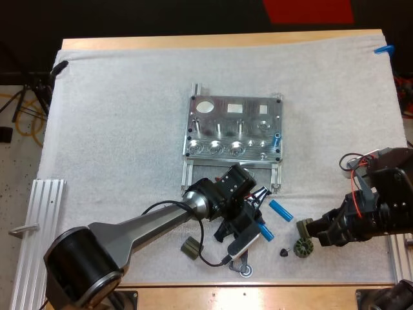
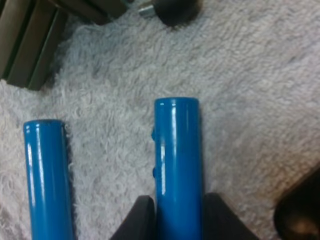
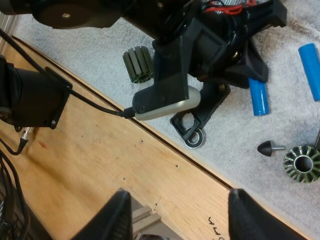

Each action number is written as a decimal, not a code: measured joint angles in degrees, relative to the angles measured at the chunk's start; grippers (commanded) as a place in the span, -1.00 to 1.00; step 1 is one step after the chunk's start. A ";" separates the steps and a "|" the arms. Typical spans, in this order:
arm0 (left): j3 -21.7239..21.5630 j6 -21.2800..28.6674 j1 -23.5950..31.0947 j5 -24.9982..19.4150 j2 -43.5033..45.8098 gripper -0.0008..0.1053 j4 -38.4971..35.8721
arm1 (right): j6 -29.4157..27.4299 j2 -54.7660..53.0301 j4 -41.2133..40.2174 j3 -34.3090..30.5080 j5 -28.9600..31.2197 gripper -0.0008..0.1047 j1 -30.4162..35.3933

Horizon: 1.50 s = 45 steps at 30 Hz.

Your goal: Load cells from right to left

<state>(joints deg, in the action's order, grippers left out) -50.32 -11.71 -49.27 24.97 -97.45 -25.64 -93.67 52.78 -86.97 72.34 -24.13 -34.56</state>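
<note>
The metal fixture [image 1: 235, 129] sits mid-mat, with one blue cylinder [image 1: 276, 138] upright at its right edge. My left gripper [image 1: 257, 226] is just in front of it, shut on a blue cylinder [image 2: 177, 165] [image 1: 265, 231] [image 3: 259, 97] held low over the mat. Its fingers [image 2: 142, 220] press the cylinder from both sides. A second blue cylinder [image 2: 47, 180] [image 1: 281, 210] [image 3: 312, 70] lies loose beside it. My right gripper [image 3: 182, 215] [image 1: 308, 231] is open and holds nothing, near the mat's front right, by a dark gear [image 1: 301, 247] [image 3: 301, 164].
A small black cone [image 1: 284, 252] [image 3: 267, 148], a dark ribbed roller [image 1: 190, 248] [image 3: 138, 64] and a black bracket with a ring [image 1: 244, 268] [image 3: 192, 135] lie near the mat's front edge. An aluminium rail [image 1: 45, 226] lies front left.
</note>
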 measured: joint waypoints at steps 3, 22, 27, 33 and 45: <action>0.00 0.00 -1.11 -0.18 1.53 -0.94 -0.91 | 0.00 0.00 0.00 0.00 0.00 -0.15 0.00; 0.10 -21.23 -3.11 -6.33 13.86 -0.94 -11.20 | -0.91 0.00 -0.10 0.00 0.00 -0.15 0.00; 0.10 -25.87 -3.11 -6.76 18.14 -0.94 -15.18 | -1.14 0.00 -0.10 0.00 0.00 -0.15 0.00; 0.10 -31.37 -3.11 -7.23 24.31 -0.94 -17.91 | -1.80 0.00 -0.10 0.00 0.00 -0.15 0.00; 0.10 -37.87 -3.11 -18.15 33.87 -0.94 -22.00 | -1.80 0.00 3.02 0.00 0.00 -0.15 0.00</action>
<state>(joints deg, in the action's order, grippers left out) -50.22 -49.59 -52.38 6.82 -63.58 -47.65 -95.47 52.78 -83.95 72.34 -24.13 -34.56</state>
